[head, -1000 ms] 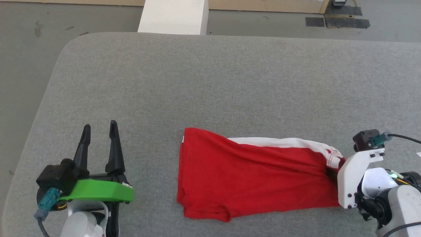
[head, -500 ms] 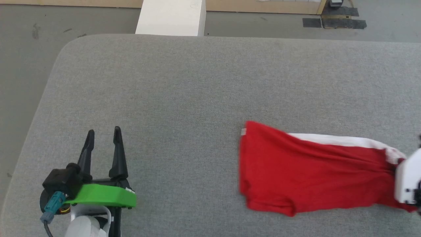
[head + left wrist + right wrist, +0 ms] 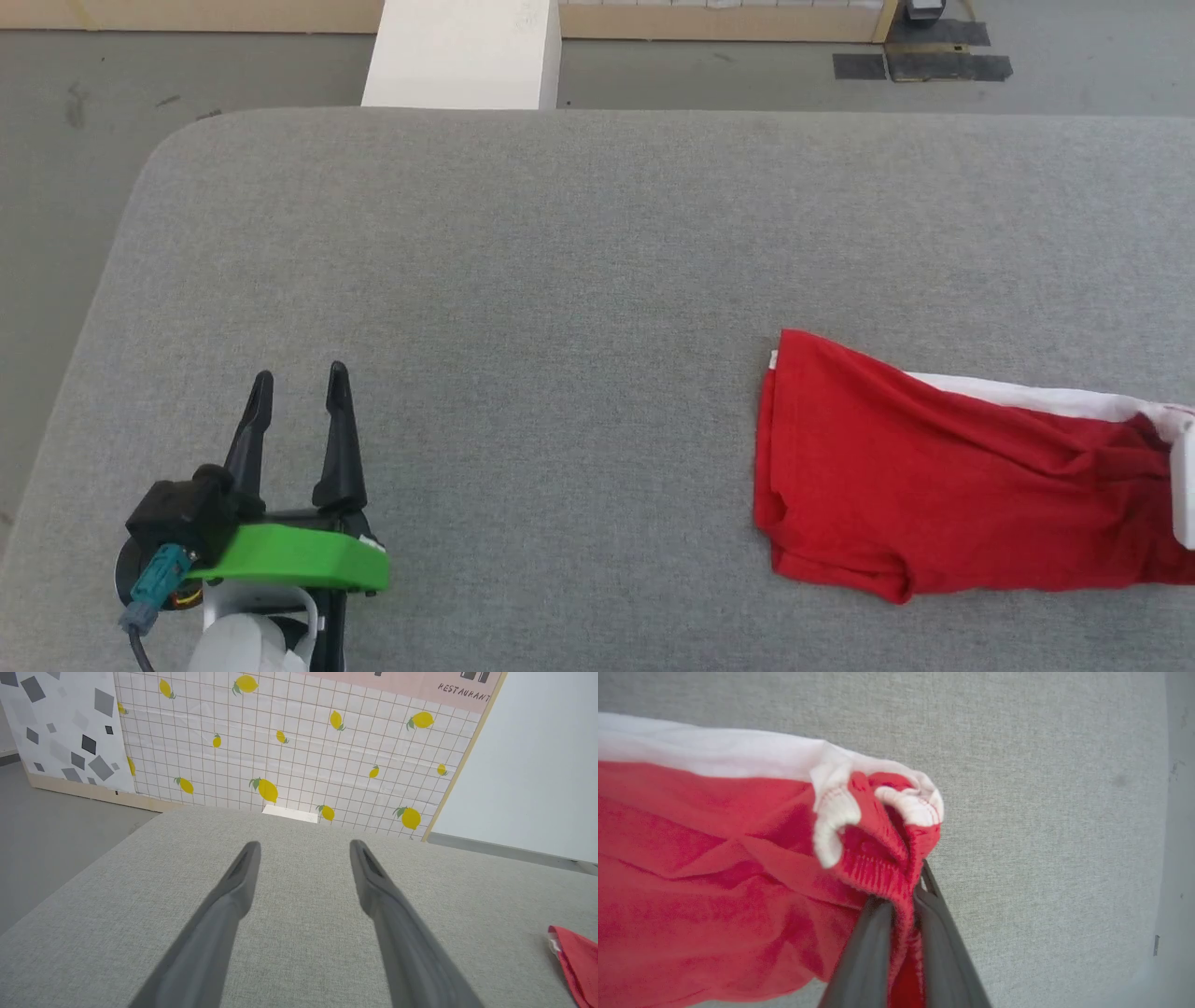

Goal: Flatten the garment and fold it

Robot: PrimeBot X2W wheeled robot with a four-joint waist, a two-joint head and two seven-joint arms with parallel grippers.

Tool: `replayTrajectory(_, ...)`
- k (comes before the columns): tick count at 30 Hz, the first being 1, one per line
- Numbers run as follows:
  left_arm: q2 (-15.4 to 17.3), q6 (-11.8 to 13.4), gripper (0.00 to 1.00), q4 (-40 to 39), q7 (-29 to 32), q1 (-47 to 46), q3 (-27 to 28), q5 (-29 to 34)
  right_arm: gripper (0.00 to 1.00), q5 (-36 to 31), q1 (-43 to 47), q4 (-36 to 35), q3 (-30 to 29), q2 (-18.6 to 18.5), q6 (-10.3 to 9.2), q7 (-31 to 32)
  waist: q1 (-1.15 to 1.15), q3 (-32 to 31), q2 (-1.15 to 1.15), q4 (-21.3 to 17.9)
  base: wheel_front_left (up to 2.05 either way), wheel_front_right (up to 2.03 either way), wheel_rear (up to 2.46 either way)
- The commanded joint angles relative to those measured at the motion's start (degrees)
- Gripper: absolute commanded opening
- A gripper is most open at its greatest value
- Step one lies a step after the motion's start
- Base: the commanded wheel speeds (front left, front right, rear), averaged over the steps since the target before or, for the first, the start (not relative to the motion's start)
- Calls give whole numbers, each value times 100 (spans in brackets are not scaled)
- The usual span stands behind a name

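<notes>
Lower left, the left gripper (image 3: 301, 371) stands wide open and empty over the grey table (image 3: 560, 233). Far right lies the garment (image 3: 934, 485), rumpled red with a white far edge. The right gripper (image 3: 903, 891) is clamped on its bunched end.

Left claw (image 3: 301, 373) fingers spread, well left of the garment (image 3: 934, 485); right claw (image 3: 903, 891) pinched on its bunched end (fingers nearly touching).
</notes>
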Motion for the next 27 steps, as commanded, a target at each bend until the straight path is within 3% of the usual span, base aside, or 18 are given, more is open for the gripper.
replayTrajectory(1, -22, -26, 100, 14, -25, 61, 13, 61, 0, 114, 8, -248, 122, -26, -10, 188, 0, -30, 63, -12, 0, 0, 0)
replayTrajectory(9, -37, -49, 100, 19, -25, 139, 27, 121, 0, 1053, 377, -1956, 770, 66, -10, 1261, 0, -131, 63, -80, 0, 0, 0)
replayTrajectory(14, -46, -55, 100, 40, -25, 116, 0, 153, 0, 1477, 374, -2454, 1115, 518, -10, 1170, 0, -137, 63, -58, 0, 0, 0)
replayTrajectory(18, -53, -61, 100, 38, -25, 83, -32, 166, 0, 1559, 314, -2298, 1481, 899, -10, 904, 0, -122, 63, 12, 0, 0, 0)
replayTrajectory(20, -60, -71, 100, 23, -25, 72, -55, 164, 0, 1428, 204, -1803, 1788, 1280, -10, 366, 0, -78, 63, 115, 0, 0, 0)
replayTrajectory(27, -73, -77, 100, -13, -25, 84, -105, 140, 0, 961, 95, -586, 1950, 1753, -10, -397, 0, -10, 63, 224, 0, 0, 0)
